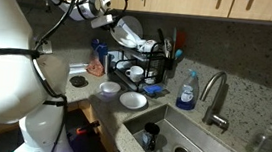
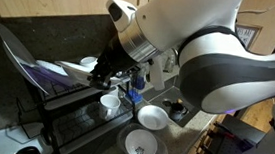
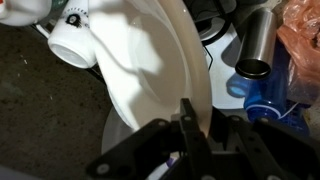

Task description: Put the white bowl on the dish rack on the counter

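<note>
While the white bowl hung tilted above the dish rack at upper centre in an exterior view, my gripper pinched its rim, probably to keep it clear of the wires and the counter. In an exterior view, centre left: the white bowl, tilted, jaws pressed on its lip. Wrist view: bowl wall filled mid-frame; my fingers clamped the rim at bottom centre.
</note>
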`<state>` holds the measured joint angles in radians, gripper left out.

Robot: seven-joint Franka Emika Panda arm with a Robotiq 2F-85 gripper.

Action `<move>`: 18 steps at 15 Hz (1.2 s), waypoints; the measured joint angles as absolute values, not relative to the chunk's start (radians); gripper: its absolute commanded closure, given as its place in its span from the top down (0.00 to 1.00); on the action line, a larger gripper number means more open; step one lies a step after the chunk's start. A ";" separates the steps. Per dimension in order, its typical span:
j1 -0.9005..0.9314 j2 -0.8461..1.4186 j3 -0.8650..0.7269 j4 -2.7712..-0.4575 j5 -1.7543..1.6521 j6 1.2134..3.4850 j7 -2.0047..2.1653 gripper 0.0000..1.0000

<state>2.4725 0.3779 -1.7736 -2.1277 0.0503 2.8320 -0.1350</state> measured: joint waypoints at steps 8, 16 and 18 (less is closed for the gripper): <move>2.523 0.395 -1.822 -2.146 0.050 2.809 -0.135 0.04; 2.545 0.406 -1.849 -2.155 0.050 2.794 -0.135 0.04; 2.548 0.411 -1.854 -2.159 0.050 2.792 -0.135 0.04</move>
